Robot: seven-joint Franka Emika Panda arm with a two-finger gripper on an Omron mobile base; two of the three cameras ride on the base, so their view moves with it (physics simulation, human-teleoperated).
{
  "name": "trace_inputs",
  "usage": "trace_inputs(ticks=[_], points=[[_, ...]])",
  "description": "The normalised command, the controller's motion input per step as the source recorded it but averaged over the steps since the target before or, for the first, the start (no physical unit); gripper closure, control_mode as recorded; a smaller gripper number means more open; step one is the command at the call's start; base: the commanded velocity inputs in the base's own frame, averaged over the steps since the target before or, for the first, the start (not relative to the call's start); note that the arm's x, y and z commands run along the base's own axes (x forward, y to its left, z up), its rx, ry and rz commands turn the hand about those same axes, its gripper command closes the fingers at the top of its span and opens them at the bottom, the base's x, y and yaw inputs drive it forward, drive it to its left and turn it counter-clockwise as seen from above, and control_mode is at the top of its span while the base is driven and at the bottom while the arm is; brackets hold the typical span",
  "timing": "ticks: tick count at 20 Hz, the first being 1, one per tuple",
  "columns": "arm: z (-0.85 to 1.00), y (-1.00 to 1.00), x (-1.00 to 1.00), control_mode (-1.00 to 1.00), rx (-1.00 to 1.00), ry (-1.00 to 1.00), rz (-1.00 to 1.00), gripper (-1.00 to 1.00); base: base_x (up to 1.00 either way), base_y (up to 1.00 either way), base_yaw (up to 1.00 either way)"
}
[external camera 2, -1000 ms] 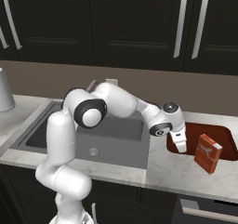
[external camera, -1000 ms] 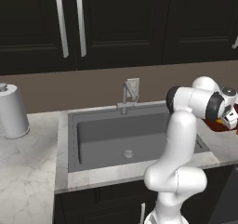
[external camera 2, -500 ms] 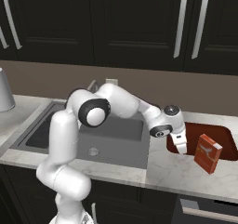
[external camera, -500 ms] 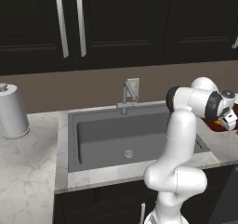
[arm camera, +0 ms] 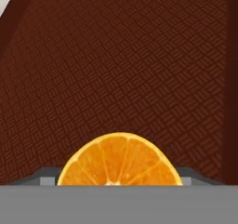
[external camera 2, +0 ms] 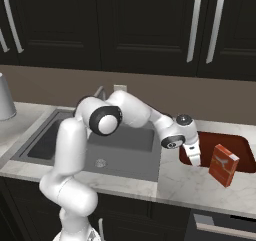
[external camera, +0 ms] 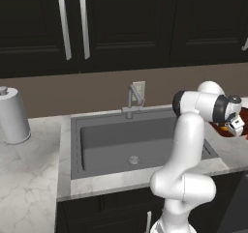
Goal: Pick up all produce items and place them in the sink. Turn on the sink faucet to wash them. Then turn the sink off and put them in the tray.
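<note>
A glossy cut orange half, segments radiating, is held at 6 o'clock above the basket-weave-textured dark red tray; gripper jaws closed on it.

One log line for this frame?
stage: tray drop-off | gripper: over tray | orange: cut face up, between fingers | sink: no produce seen

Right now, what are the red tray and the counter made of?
The tray looks like dark red plastic or rubber: the hand view shows a fine woven pattern pressed into its matte floor. The counter looks like polished marble or stone, pale with thin grey veins. It is all rendered, so this is a guess.
</note>
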Motion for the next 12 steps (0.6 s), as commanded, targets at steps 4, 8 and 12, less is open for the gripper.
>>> trace_inputs(ticks=[4, 8, 12], points=[[-0.02, -0.04, 0.13, -1.0, 0.02, 0.0, 0.01, -1.0, 0.0, 0.0, 0.0], [0.0, -0.1, 0.12, -1.0, 0.05, 0.0, 0.01, -1.0, 0.0, 0.0, 0.0], [0.0, -0.11, 0.1, -1.0, 0.06, 0.0, 0.0, -1.0, 0.0, 0.0, 0.0]])
